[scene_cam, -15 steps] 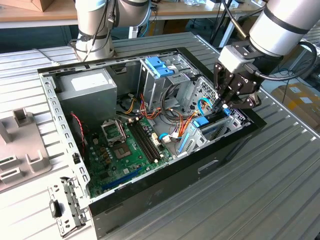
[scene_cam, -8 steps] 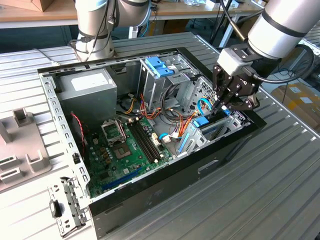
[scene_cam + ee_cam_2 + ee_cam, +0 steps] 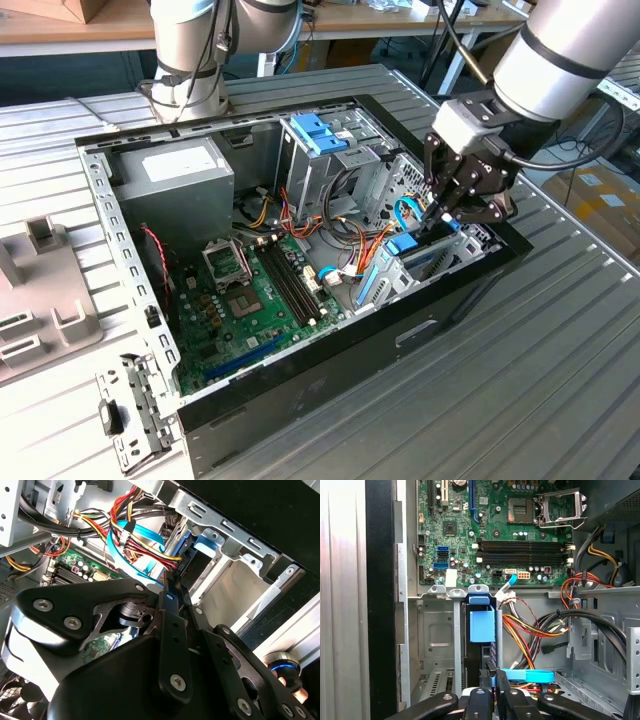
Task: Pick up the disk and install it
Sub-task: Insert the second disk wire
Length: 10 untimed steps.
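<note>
Jaws: gripper [image 3: 441,212] pressed narrow on the upper edge of the disk [image 3: 481,652], which stands on edge.
Disk location: partly down in the drive cage [image 3: 420,262] at the case [image 3: 330,375] front corner, blue rail [image 3: 482,625] showing.
Step in hand: seating, apparently under way.
Next move calls for: straight push along the slot.
Edges: cage walls close on both sides; cable bundle [image 3: 530,630] just beside.
Open room: above the case only.

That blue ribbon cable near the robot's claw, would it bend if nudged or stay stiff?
The blue cable would probably flex: it curves in a loose loop among the coloured wires. It looks thin and flat, so likely light. One end seems plugged in, so it may spring back rather than slide away.
</note>
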Motion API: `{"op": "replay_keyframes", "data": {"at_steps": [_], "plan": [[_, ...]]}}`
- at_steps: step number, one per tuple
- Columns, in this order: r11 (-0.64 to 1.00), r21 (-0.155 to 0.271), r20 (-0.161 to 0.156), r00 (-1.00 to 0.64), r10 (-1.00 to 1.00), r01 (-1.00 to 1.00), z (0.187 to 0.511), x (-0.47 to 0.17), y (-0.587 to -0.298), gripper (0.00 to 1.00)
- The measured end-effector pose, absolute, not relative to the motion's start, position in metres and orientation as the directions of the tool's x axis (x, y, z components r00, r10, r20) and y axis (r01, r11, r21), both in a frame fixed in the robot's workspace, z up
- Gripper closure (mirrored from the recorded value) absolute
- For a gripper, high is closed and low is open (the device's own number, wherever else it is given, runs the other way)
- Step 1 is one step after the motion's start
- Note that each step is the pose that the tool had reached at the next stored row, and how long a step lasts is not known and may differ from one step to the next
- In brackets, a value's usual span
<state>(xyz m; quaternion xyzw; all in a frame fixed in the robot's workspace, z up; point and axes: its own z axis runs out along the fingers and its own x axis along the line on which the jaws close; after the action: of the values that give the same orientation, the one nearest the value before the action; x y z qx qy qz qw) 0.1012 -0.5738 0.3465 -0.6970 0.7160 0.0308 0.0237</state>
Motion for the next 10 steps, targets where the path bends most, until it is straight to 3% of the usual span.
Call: {"op": "replay_keyframes", "data": {"at_steps": [10], "plan": [[0.026,0.011,-0.078,-0.027,-0.997,-1.0,0.3473,0.0989,-0.5756,0.84]]}}
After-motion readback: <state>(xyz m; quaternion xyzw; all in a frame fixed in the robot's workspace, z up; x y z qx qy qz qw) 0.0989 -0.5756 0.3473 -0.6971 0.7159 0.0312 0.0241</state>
